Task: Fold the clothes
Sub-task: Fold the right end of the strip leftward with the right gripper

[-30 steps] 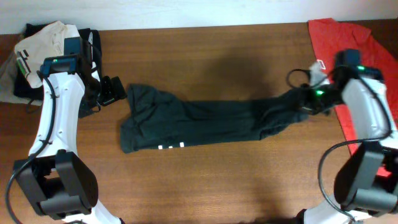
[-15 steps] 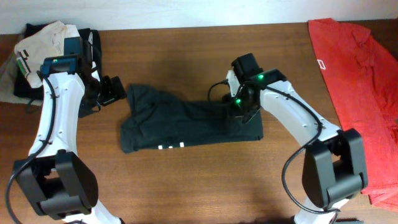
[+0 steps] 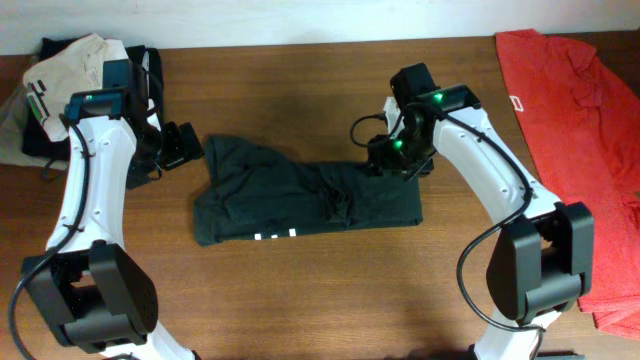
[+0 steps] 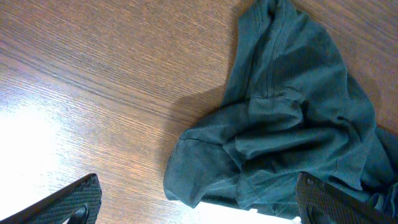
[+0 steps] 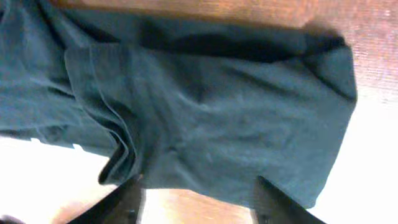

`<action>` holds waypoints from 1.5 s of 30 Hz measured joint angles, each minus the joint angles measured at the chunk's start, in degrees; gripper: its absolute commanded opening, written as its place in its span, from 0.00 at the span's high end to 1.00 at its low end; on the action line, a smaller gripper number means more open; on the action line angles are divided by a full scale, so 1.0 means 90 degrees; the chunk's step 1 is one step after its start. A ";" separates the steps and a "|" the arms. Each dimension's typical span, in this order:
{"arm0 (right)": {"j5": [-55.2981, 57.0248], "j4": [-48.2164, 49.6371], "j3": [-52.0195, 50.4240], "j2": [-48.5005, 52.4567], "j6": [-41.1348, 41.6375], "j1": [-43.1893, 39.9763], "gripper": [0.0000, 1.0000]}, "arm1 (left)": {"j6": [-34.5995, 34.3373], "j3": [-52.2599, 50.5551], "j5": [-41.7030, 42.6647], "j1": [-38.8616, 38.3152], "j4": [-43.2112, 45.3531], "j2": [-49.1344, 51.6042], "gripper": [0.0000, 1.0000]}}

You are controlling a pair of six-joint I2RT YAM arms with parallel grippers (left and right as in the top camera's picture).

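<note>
The clothes, a dark teal T-shirt (image 3: 300, 200), lie crumpled lengthwise on the wooden table (image 3: 300, 300), with a few white marks at the front edge. The right end is doubled over to the left, leaving a ridge of folds near the middle. My left gripper (image 3: 182, 146) is wide open just off the shirt's left end; in the left wrist view the bunched sleeve (image 4: 280, 124) lies ahead of the open gripper (image 4: 199, 208). My right gripper (image 3: 388, 156) hovers open over the shirt's far right edge. In the right wrist view the folded cloth (image 5: 217, 118) lies below the gripper (image 5: 199, 205), with nothing held.
A plain red T-shirt (image 3: 575, 110) is spread along the table's right side. A heap of cream and black garments (image 3: 80, 70) sits at the back left corner, close behind the left arm. Bare wood shows in front of the shirt.
The right gripper carried the shirt's right end leftward over the middle, let it go and opened. The shirt is now much shorter. The left arm has not moved.
</note>
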 measured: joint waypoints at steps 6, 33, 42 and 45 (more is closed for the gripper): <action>-0.0350 0.1268 -0.1146 0.0012 0.0180 0.0600 0.70 | 0.0000 0.0000 0.0019 0.0000 -0.0002 0.0000 0.01; 0.0027 0.1124 -0.0719 -0.1054 0.0879 -0.2368 0.01 | 0.0002 0.0000 0.0614 0.0000 -0.0163 0.0000 0.01; 0.0039 0.1124 -0.0719 -0.1054 0.0879 -0.3252 0.01 | 0.0410 0.0000 0.0692 0.0000 -0.0019 0.0000 0.01; 0.0041 0.1124 -0.0719 -0.1054 0.0879 -0.3252 0.01 | 0.0478 0.0000 0.0692 0.0000 0.0053 0.0000 0.01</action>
